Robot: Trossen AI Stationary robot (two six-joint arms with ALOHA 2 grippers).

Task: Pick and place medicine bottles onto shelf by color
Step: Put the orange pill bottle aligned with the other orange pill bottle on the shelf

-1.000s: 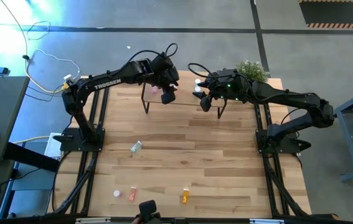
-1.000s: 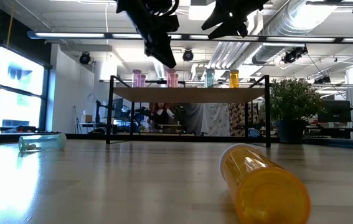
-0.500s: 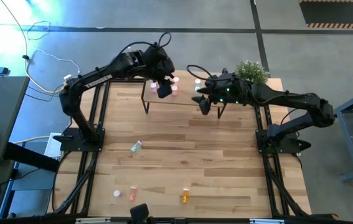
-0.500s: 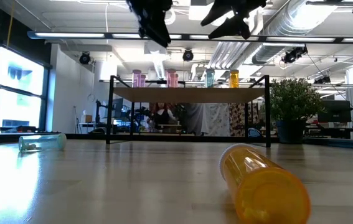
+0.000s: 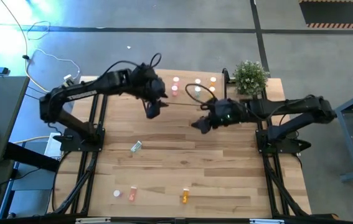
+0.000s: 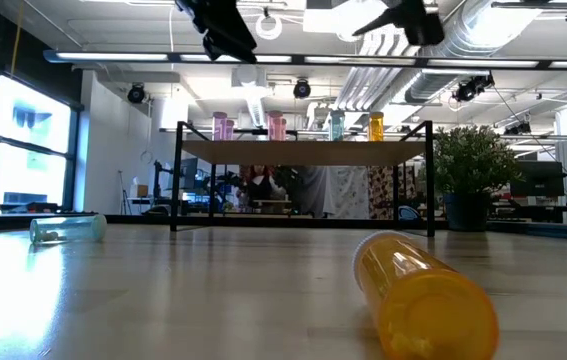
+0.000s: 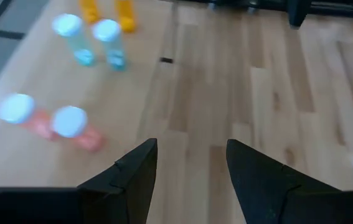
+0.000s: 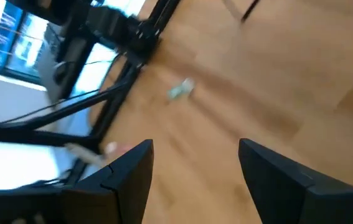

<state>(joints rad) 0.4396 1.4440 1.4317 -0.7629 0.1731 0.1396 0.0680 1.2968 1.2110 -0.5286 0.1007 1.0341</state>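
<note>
Standing at the table's far edge, your shelf (image 5: 192, 93) carries upright bottles (image 5: 175, 87). Your left gripper (image 5: 152, 111) hangs just in front of it, spread open and empty, as is your right gripper (image 5: 198, 124). The green bottle (image 5: 136, 146) lies well in front of the shelf, apart from both.

The little wooden shelf (image 6: 303, 152) on black legs holds pink, green and orange bottles (image 6: 277, 126) standing up, just beyond the open left gripper (image 5: 152, 109). Nearer than both grippers, a green bottle (image 5: 136, 147) and an orange bottle (image 6: 421, 298) lie on their sides.
</note>
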